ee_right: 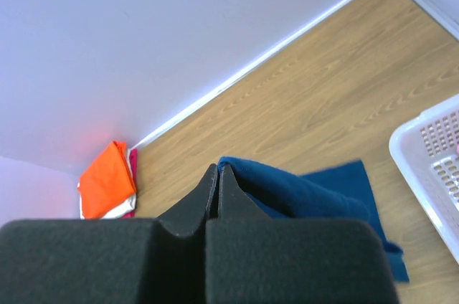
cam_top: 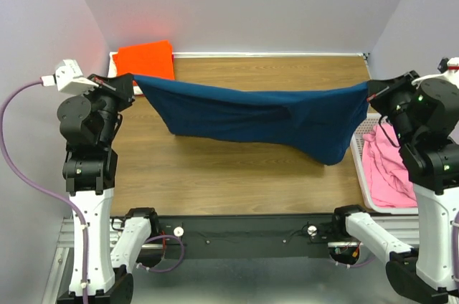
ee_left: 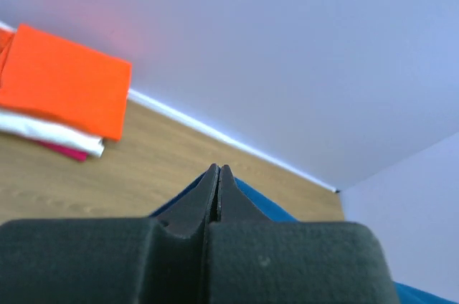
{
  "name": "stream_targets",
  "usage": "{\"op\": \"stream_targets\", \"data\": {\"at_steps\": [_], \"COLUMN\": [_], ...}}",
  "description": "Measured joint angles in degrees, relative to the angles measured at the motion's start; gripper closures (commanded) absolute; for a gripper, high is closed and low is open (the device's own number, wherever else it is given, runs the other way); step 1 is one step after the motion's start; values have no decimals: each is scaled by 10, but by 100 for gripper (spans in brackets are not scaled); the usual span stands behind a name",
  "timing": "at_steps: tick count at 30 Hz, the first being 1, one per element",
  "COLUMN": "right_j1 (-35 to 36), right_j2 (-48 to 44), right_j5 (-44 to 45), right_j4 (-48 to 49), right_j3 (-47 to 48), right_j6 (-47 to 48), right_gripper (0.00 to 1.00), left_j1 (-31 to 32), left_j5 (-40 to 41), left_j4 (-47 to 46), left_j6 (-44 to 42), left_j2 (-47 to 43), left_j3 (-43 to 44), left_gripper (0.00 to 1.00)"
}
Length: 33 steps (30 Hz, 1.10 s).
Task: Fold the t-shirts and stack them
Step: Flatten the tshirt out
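Note:
The navy blue t-shirt hangs stretched in the air between both arms, sagging lower at its right end above the wooden table. My left gripper is shut on its left corner; in the left wrist view the closed fingertips pinch blue cloth. My right gripper is shut on its right corner; the right wrist view shows cloth beside the closed tips. A folded orange t-shirt tops a stack at the back left, over cream-white and red folded ones. A pink t-shirt lies in the basket.
A white plastic basket stands at the table's right edge and shows in the right wrist view. Grey walls close in the back and sides. Bare wood lies under the hanging shirt.

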<state>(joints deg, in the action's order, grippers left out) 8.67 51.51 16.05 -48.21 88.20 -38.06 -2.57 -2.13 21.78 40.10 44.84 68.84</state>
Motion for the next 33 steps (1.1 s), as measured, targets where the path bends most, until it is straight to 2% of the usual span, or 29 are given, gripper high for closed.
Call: {"op": "stream_targets", "data": {"at_steps": [2,6,12,15,18,19,21,23,25,28,33], "right_j1": [0,0,-2,-7,-13,-15,-20,-24,-27,-28,-28], "right_j2": [14,92,344,517,622,641,656,645,612,550,462], "right_j5": [0,-5,-18,-35,-50,-53,-55,-56,-56,-56,-72], "right_j4": [1,35,130,160,164,168,177,198,223,264,302], "right_j3": [18,51,181,348,493,527,572,577,549,468,273], "right_j6": [3,19,57,77,90,93,97,99,101,101,88], "right_gripper": [100,99,100,100,100,100,100,100,100,99,100], "left_j1": [0,-1,-3,-7,-10,-12,-15,-22,-34,-54,-71], "left_j5": [0,-16,-63,-98,-132,-143,-158,-175,-186,-196,-201], "left_j4": [-17,-94,-231,-262,-260,-250,-251,-259,-288,-327,-369], "left_j6": [5,26,52,65,76,80,84,93,97,99,102], "left_j2": [4,70,321,496,620,664,717,730,714,658,576], "left_j3": [9,31,141,306,483,566,671,723,713,620,398], "left_gripper": [100,100,100,100,100,100,100,100,100,100,100]}}
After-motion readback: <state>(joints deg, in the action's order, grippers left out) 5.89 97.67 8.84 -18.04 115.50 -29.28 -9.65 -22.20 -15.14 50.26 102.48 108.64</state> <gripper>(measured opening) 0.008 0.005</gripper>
